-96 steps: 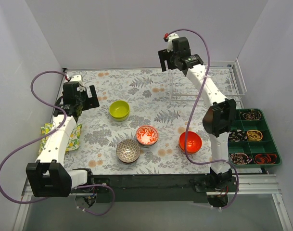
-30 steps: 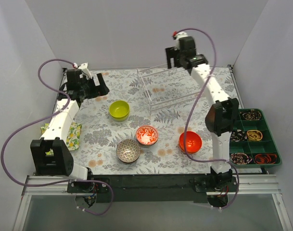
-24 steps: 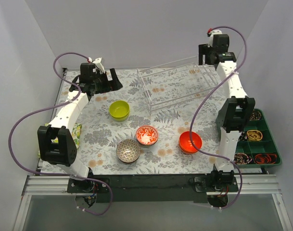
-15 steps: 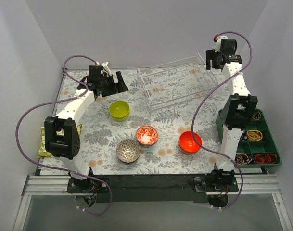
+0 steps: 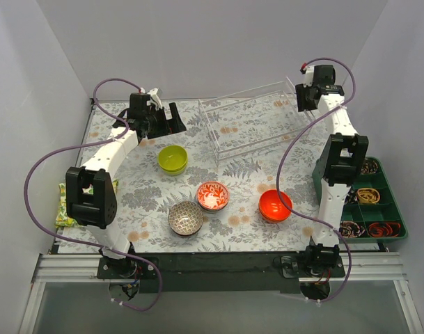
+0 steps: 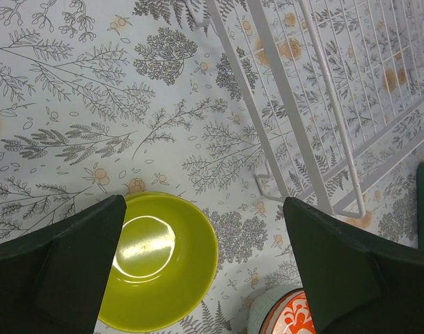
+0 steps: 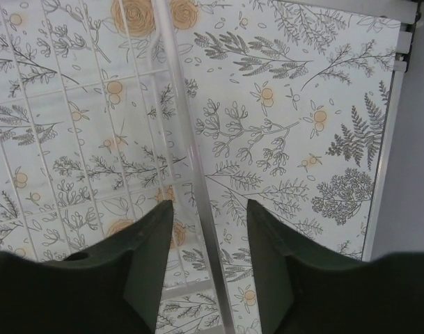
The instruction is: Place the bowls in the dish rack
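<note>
Jaws of the left gripper (image 6: 203,205) are spread full wide with nothing held, hung over the lime-green bowl (image 6: 159,271); the bowl is seen low between the fingers and is not touched. Jaws of the right gripper (image 7: 208,205) are set part-way apart astride the clear rail (image 7: 187,132) at the right end of the dish rack (image 5: 253,129). A gap is seen on both sides of the rail, so no clamp is read. Dish rack is seen at the far middle of the table (image 5: 128,202), skewed to the table edges, with no bowl in it. Lime-green bowl is placed left of the rack's near corner; one bowl or two nested cannot be told. Red-and-white patterned bowl (image 5: 212,195) and dark brown-and-white patterned bowl (image 5: 185,218) are set close together at middle front, with the orange-red bowl (image 5: 275,205) apart to their right. No pale blue-green bowl is made out. Bowls are judged stiff, smooth-glazed, light and likely chippable. Slip is expected on the curved wall, so the rim is to be taken, one finger inside and one outside. Dish rack is judged light and springy, and easily dragged on the table; a frame rail is preferred over the thin wires as hold point.
</note>
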`<state>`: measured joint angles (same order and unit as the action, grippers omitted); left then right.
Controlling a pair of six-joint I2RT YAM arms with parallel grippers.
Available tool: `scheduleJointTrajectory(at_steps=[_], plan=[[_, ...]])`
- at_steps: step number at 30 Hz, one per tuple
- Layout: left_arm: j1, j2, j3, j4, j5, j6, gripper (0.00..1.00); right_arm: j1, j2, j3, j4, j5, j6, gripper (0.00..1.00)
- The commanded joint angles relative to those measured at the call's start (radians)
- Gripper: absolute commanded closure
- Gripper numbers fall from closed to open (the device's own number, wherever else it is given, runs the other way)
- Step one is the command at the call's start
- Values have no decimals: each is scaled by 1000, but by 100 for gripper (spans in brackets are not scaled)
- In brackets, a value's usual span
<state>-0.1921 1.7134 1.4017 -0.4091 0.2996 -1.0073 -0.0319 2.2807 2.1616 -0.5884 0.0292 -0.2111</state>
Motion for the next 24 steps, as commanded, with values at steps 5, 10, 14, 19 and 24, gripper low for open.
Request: scheduleJointTrajectory(at_steps=[5, 10, 14, 19, 24], plan=[[-1, -32, 2, 1, -17, 22, 2, 1, -69, -97, -57, -9, 30, 73], [-1, -77, -35, 21, -34, 27, 2, 23, -144, -175, -71, 29, 58, 93], [-1, -118, -70, 26, -42, 35, 2, 64, -196, -235, -73, 92, 105, 99], [-1, -159, -104, 27, -50, 52, 2, 130, -265, -342, -74, 138, 145, 99], [-1, -195, -135, 32, -66, 68, 2, 161, -306, -407, -73, 161, 148, 99]])
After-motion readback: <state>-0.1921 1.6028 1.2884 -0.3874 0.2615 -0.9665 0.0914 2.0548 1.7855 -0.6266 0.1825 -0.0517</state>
